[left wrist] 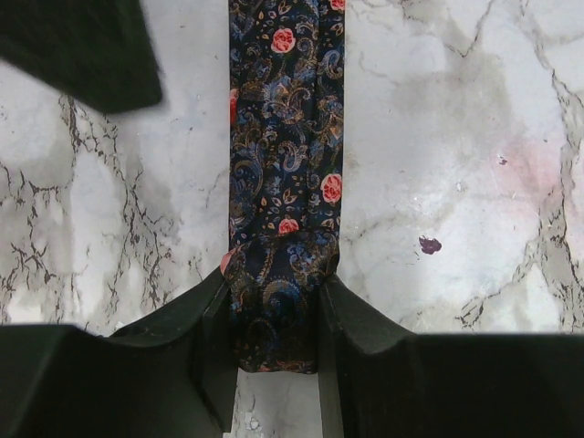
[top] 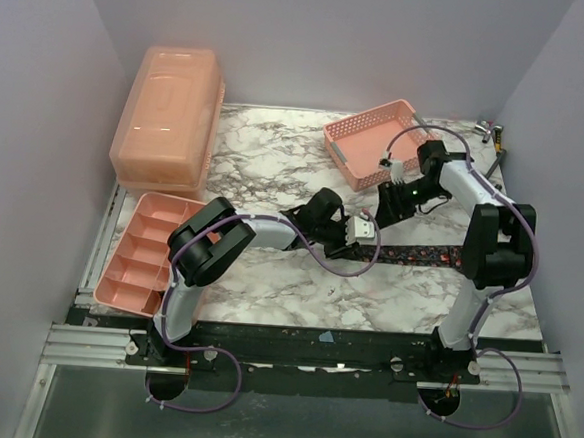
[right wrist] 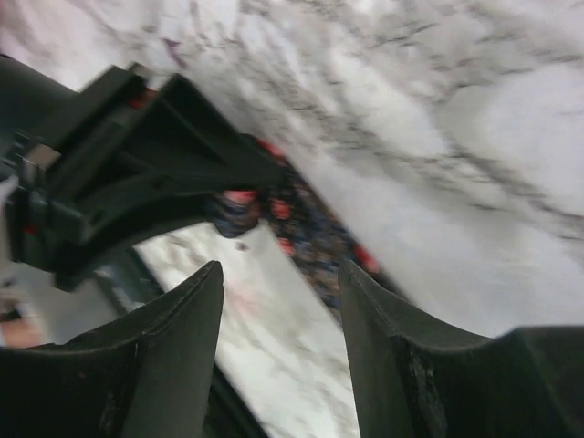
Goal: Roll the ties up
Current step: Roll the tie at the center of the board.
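One dark paisley tie [top: 420, 255] with red flowers lies stretched across the marble table [top: 276, 158], running from the centre toward the right arm's base. In the left wrist view the tie [left wrist: 287, 137] comes straight down into my left gripper [left wrist: 276, 278], which is shut on its folded, bunched end. In the top view the left gripper [top: 346, 243] sits at the tie's left end. My right gripper [top: 386, 208] hovers just behind that end, open, with only marble between its fingers. Its blurred wrist view shows the right gripper [right wrist: 280, 269], the tie [right wrist: 315, 233] beyond, and the left gripper's black body [right wrist: 119, 173].
A closed pink lidded box [top: 169, 115] stands at the back left, a pink divided tray [top: 149, 254] at the front left, and a pink mesh basket [top: 373, 139] behind the right gripper. Small tools [top: 493, 133] lie at the back right corner.
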